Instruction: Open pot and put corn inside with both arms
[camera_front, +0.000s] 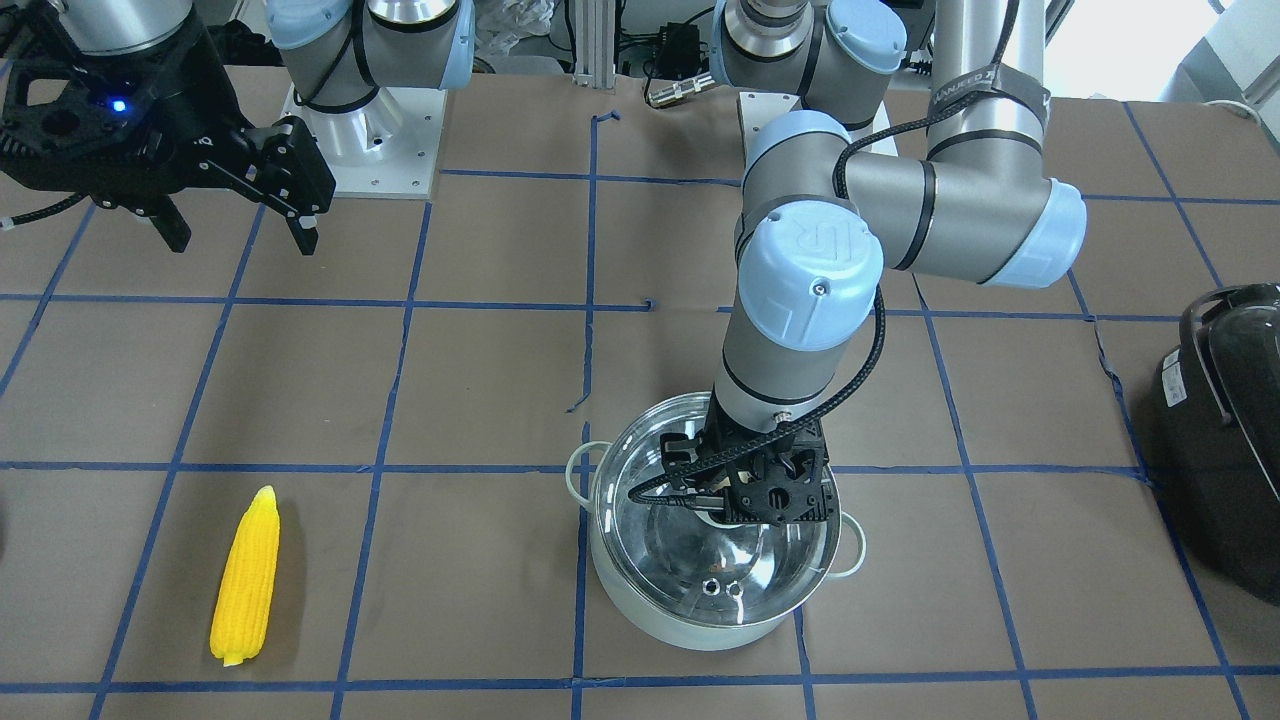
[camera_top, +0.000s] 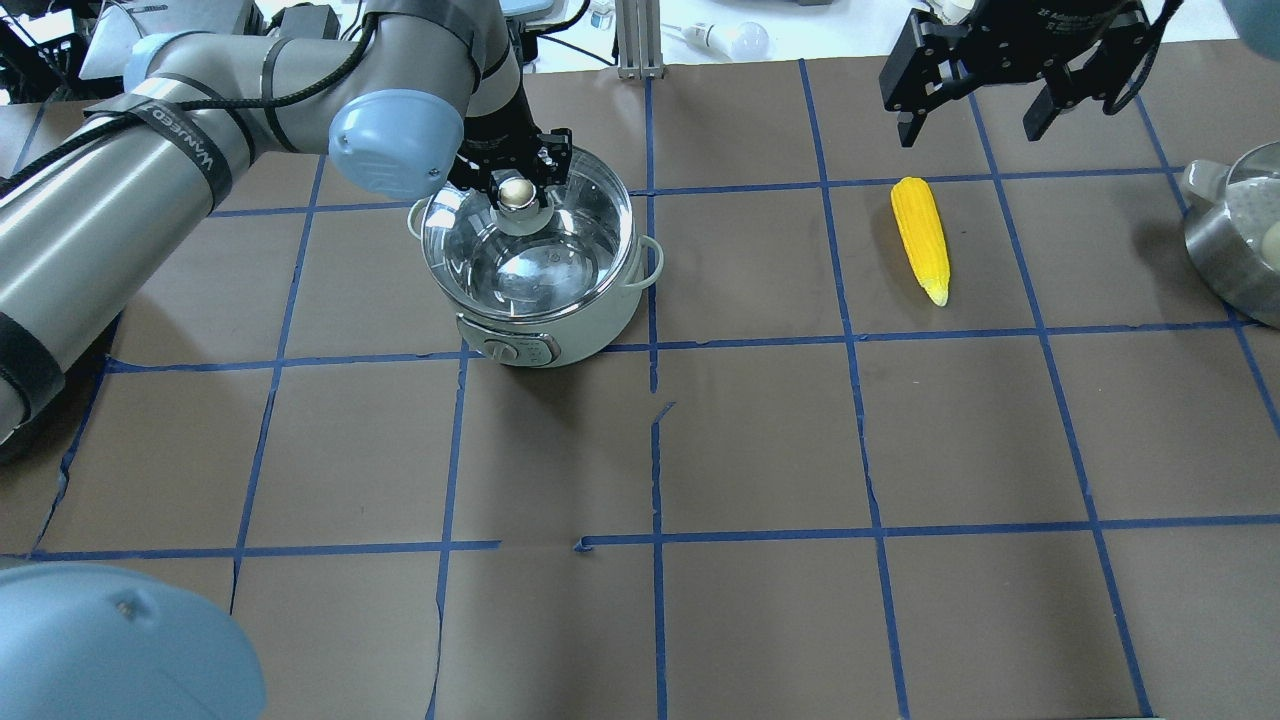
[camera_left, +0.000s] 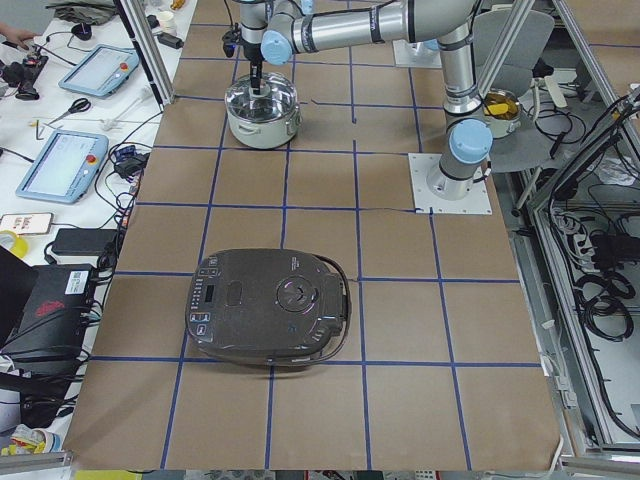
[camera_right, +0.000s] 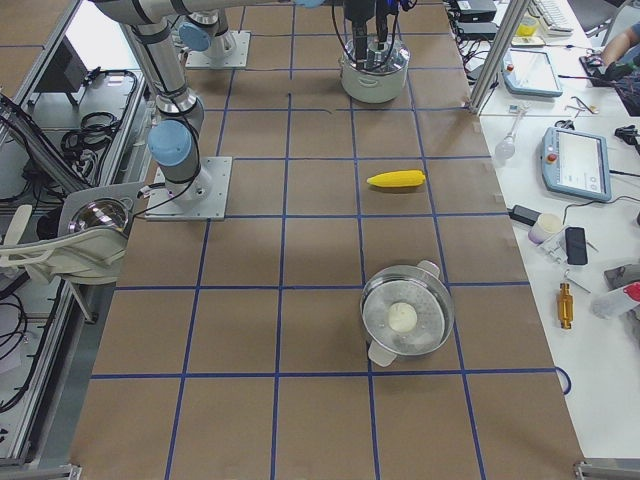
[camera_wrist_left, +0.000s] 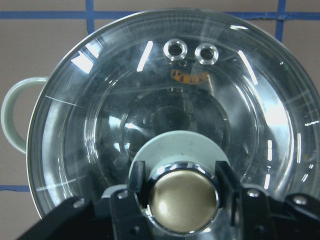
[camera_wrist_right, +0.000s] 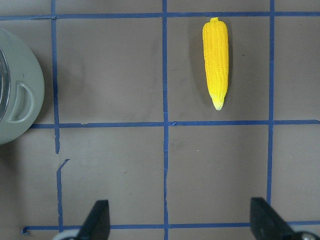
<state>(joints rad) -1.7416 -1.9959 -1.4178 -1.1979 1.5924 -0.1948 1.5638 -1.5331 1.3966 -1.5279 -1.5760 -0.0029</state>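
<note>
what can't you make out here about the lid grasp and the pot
How firmly the left gripper clamps the knob: its fingers flank it, but the left wrist view's bottom edge cuts them off.
Whether the lid sits on the pot or is lifted: glare in the overhead view; side views too small.
What the pot's front panel says: too small in the overhead view.

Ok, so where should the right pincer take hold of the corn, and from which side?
Across its thick middle, from straight above. The corn lies flat with nothing close beside it, so the right pincer, which is open, can likely straddle its narrow width. The tapered tip offers less to hold.
</note>
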